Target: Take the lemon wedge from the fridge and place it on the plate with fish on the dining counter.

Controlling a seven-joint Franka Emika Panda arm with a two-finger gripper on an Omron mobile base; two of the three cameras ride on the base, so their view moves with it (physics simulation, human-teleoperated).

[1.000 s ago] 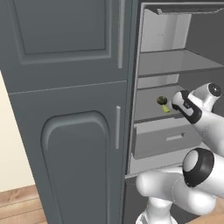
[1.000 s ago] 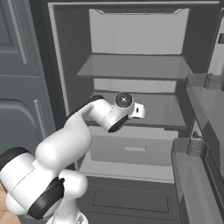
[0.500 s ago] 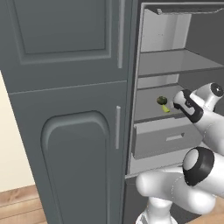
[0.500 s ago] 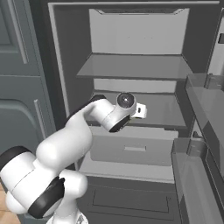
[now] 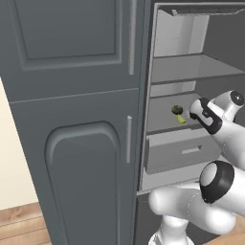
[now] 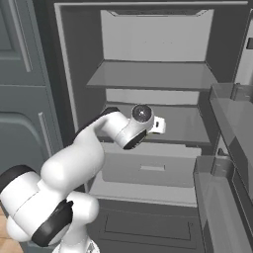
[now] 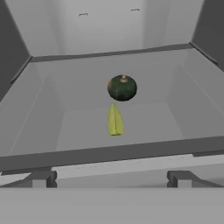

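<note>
Reach step: gripper [image 7: 109, 178] wide open, empty, at fridge [image 6: 148, 89] shelf front; next advance, close on lemon wedge [image 7: 115, 120], not green lump [image 7: 122, 87].

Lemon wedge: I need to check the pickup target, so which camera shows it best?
The hand view: the lemon wedge lies unobstructed mid-shelf, just in front of a dark green lump. The left base view shows a tiny yellow speck beside the claw; in the right base view I cannot make it out.
</note>
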